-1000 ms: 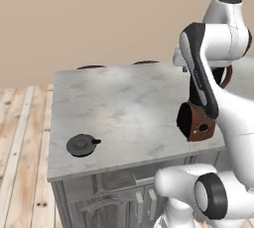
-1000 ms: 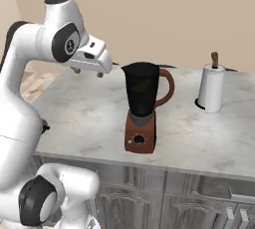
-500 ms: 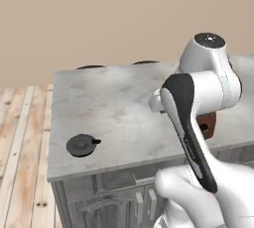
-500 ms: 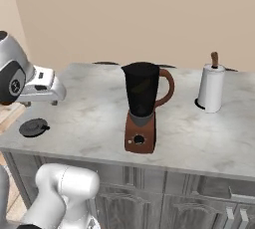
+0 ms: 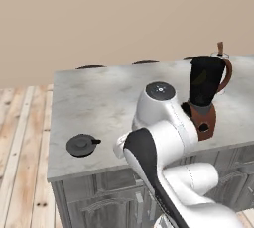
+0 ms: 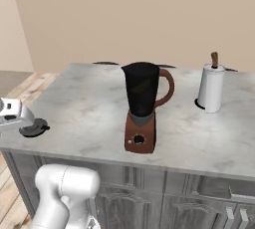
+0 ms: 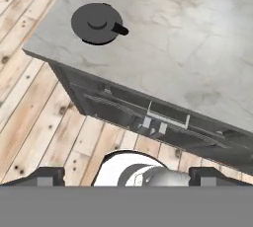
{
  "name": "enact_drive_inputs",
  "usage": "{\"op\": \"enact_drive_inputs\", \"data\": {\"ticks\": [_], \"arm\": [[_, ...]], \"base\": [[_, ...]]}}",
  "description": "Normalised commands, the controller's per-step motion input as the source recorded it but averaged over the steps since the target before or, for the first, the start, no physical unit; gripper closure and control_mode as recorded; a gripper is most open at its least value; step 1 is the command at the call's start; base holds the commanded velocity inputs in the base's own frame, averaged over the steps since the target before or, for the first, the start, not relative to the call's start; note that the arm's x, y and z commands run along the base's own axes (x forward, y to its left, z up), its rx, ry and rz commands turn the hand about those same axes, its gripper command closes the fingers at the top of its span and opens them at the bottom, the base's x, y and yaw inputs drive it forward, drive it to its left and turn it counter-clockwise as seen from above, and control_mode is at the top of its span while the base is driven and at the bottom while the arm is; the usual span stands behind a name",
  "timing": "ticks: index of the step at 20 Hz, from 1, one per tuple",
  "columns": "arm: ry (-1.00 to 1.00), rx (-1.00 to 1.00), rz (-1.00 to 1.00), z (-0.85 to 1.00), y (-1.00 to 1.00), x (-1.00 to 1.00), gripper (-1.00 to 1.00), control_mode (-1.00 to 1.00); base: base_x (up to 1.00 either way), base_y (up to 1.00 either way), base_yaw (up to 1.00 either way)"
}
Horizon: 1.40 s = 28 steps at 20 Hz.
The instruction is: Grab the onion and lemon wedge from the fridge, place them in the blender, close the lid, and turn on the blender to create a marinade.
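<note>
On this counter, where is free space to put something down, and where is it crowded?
Free: the wide marble stretch between the lid near the corner and the blender; also the strip between blender and paper towel roll. Nowhere is really crowded; tightest is right around the blender's base.

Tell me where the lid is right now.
The lid lies flat near the counter's front left corner in the left base view, well left of the blender.

Kitchen: marble counter (image 6: 89,98), blender (image 6: 143,106), paper-towel roll (image 6: 211,88).

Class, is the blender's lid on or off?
Off. The lid lies flat on the counter near its corner, apart from the blender.
</note>
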Motion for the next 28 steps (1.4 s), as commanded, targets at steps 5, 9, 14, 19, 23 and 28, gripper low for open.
{"op": "enact_drive_inputs", "data": {"ticks": [5, 9, 14, 19, 23, 28], "arm": [[0.07, 0.07, -0.2, -0.06, 0.95, 0.61, -1.0, -1.0], [0.11, 0.12, -0.21, -0.13, 0.79, 0.8, -1.0, -1.0], [0.18, -0.01, 0.02, -0.08, 0.18, 0.46, -1.0, -1.0], [0.06, -0.02, 0.0, -0.46, 0.02, 0.37, -1.0, -1.0], [0.0, -0.01, 0.0, -0.25, 0.06, 0.37, -1.0, -1.0], [0.05, 0.0, -0.03, -0.35, 0.13, 0.43, -1.0, -1.0]], "base": [[0.0, 0.0, 0.0], [0.0, 0.0, 0.0], [0.0, 0.0, 0.0], [0.0, 0.0, 0.0], [0.0, 0.0, 0.0], [0.0, 0.0, 0.0]]}}
